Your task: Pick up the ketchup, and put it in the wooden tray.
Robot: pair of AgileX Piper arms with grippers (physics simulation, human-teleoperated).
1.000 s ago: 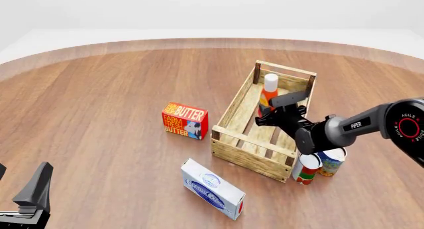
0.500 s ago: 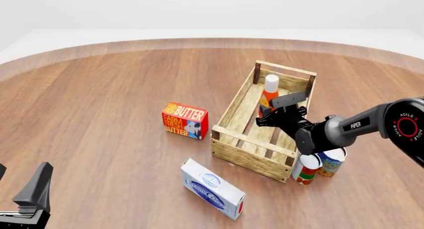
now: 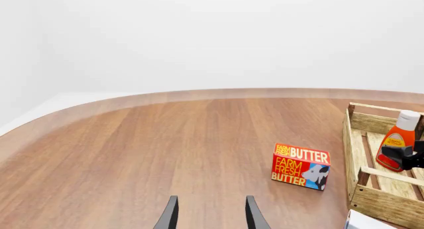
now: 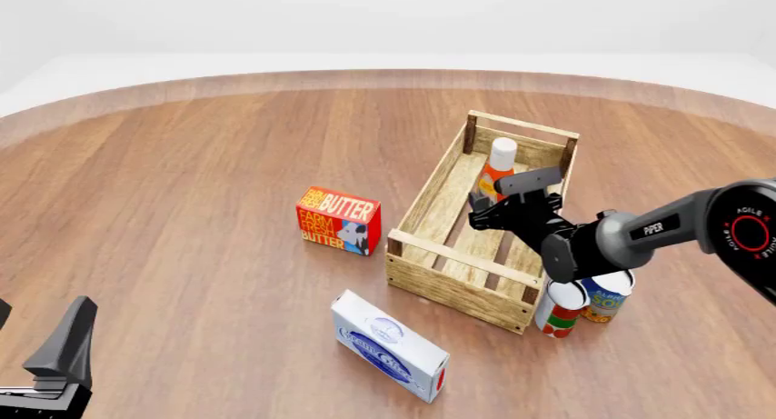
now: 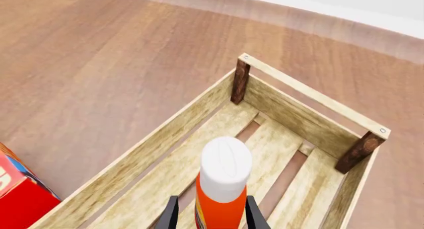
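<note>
The ketchup, an orange-red bottle with a white cap, stands upright inside the far half of the wooden tray. My right gripper is at the bottle's lower body with one finger on each side. In the right wrist view the fingers are spread wide around the ketchup, with a gap on one side. The left wrist view shows the ketchup low in the tray. My left gripper is open and empty at the near left.
A red butter box stands left of the tray. A white and blue box lies in front of the tray. Two cans stand at the tray's near right corner, under my right arm.
The ketchup has sunk a little lower into the tray and shifted slightly right with my right gripper. The left arm has not moved.
</note>
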